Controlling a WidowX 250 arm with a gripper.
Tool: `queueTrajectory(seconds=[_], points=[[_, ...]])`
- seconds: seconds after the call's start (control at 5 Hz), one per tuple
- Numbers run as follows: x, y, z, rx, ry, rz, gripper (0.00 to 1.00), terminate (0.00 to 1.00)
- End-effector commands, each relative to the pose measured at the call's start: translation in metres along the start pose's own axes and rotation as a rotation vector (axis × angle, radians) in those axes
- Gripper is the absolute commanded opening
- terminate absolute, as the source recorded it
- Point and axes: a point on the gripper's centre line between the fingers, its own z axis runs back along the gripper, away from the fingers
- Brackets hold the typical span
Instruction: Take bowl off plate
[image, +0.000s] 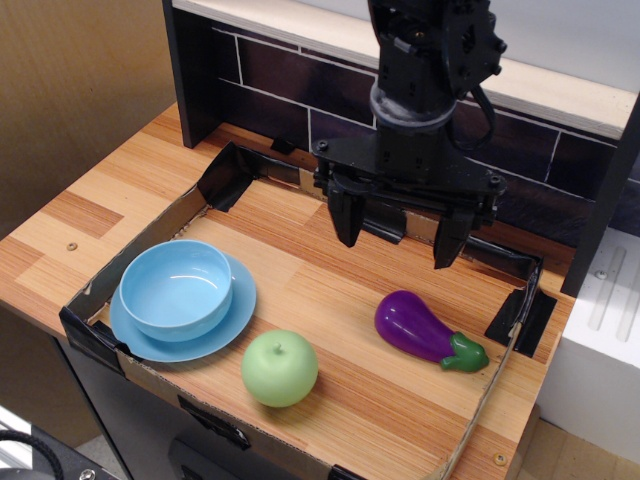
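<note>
The light-blue bowl (177, 288) sits upright on the flat light-blue plate (232, 322) at the front left of the wooden table. My gripper (397, 240) hangs above the middle back of the table, well to the right of the bowl. Its two black fingers are spread wide apart and hold nothing.
A green apple (280, 368) lies just right of the plate. A purple eggplant (428, 331) lies to the right, below the gripper's right finger. A low black-taped cardboard border (92, 330) rims the work area. A dark brick-pattern wall (270, 80) stands behind.
</note>
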Motion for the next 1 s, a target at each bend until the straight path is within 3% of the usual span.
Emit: queueTrajectory(seconds=[0.0, 0.2, 0.6, 0.8], points=[[0.0, 0.0, 0.0, 0.0, 0.0, 0.0, 1.0, 0.0], [0.004, 0.031, 0.007, 0.005, -0.056, 0.063, 1.0, 0.0], [-0.003, 0.091, 0.007, 0.026, -0.093, 0.167, 1.0, 0.0], [-0.015, 0.103, -0.015, 0.024, -0.039, 0.247, 1.0, 0.0]])
